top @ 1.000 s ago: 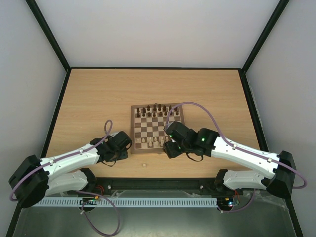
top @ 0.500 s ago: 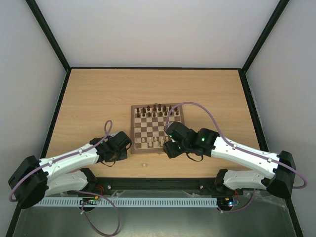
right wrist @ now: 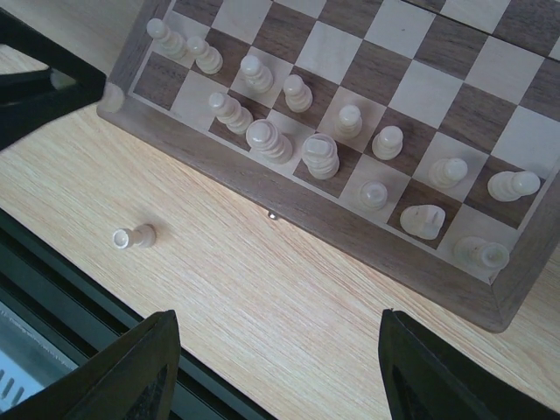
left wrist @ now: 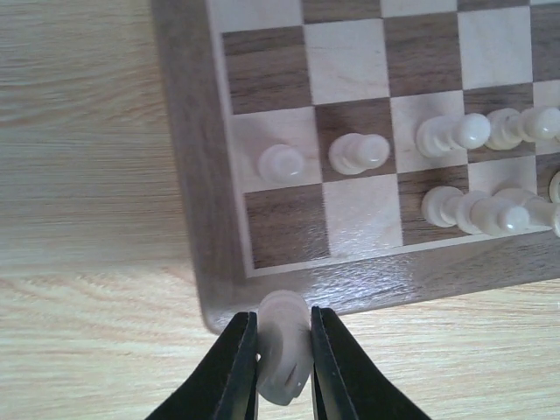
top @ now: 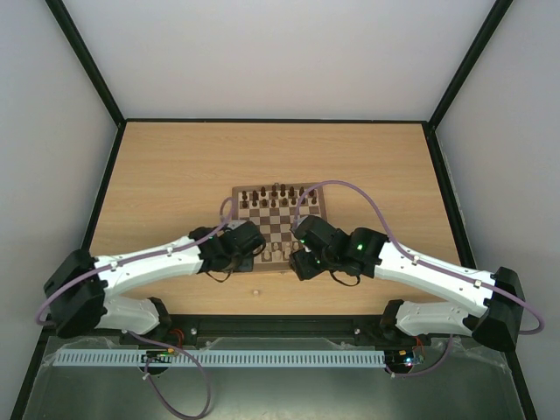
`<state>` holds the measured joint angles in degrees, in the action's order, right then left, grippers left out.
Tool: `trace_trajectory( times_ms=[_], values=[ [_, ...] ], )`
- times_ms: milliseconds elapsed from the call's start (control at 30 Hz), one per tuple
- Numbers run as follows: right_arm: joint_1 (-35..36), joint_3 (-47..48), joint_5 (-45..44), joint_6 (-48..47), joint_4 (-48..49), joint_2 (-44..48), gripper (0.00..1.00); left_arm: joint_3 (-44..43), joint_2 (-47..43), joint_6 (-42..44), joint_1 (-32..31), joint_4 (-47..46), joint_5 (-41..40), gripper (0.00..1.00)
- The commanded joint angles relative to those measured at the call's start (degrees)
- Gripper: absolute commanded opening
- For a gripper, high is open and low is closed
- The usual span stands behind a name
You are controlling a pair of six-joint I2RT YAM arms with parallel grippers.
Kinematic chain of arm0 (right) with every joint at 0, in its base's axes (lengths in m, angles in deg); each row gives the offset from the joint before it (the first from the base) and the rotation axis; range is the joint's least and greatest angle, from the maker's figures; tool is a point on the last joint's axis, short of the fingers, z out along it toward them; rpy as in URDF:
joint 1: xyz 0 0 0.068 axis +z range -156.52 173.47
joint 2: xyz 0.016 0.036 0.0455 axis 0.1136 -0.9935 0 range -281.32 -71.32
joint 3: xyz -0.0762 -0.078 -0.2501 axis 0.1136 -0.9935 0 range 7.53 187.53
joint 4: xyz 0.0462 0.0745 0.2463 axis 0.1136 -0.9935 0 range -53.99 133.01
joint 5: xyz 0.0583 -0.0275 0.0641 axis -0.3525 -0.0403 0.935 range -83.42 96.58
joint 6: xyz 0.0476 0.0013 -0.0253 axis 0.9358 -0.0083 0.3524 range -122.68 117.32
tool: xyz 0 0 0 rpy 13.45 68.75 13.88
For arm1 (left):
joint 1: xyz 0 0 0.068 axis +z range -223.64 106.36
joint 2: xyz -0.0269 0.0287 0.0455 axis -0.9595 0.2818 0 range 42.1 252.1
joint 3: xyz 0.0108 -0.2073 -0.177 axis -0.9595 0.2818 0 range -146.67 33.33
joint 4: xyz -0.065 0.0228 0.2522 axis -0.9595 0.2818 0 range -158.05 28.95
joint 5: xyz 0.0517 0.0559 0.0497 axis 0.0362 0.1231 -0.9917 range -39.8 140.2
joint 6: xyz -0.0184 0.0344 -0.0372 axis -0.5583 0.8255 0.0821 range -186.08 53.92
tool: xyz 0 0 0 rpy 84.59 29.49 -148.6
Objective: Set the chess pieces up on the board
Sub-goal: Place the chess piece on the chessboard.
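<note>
**Left arm's got a pale piece, right one hanging open**

Closest to the bases, a lone pale pawn (right wrist: 133, 236) stands upright on the table (top: 157, 175), just off the board (left wrist: 188, 175). Right at the board's near-left corner, the left gripper (left wrist: 283, 317) is clamped on a pale piece (left wrist: 284, 354), held over the border edge. The right gripper (right wrist: 276, 337) hangs above the near edge with jaws wide and nothing between them. Pale pieces (right wrist: 319, 153) fill the near two rows except the two leftmost squares of the nearest row, and dark pieces (top: 276, 194) sit at the far side.
</note>
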<state>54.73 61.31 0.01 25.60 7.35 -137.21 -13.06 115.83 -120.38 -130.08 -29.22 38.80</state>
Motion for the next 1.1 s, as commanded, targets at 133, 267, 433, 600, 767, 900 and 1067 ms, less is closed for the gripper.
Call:
trace_trajectory(
  times_ms=[133, 267, 433, 600, 767, 900, 1067],
  values=[
    [0.4, -0.4, -1.3, -0.1, -1.1, 1.5, 0.63, -4.6, 7.6, 3.2, -1.7, 0.0, -1.7, 0.07],
    [0.4, -0.5, -1.3, -0.1, -1.2, 1.3, 0.63, -5.9, 9.6, 4.1, -1.7, -1.1, -1.7, 0.07],
    [0.4, -0.5, -1.3, -0.2, -1.1, 1.6, 0.63, -7.5, 11.9, 5.0, -1.7, -2.2, -2.3, 0.07],
    [0.4, -0.4, -1.4, -0.2, -1.1, 1.6, 0.63, -9.2, 14.3, 6.1, -1.7, -3.0, -2.6, 0.08],
    [0.4, -0.5, -1.2, -0.1, -1.2, 1.5, 0.63, -10.2, 16.1, 6.7, -1.7, -3.1, -2.2, 0.08],
    [0.4, -0.5, -1.1, -0.2, -1.1, 1.5, 0.63, -10.1, 16.3, 6.8, -1.7, -3.0, -2.2, 0.09],
    [0.4, -0.6, -1.1, -0.3, -1.0, 1.1, 0.63, -10.2, 16.6, 7.1, -1.7, -3.2, -2.2, 0.17]
  ],
)
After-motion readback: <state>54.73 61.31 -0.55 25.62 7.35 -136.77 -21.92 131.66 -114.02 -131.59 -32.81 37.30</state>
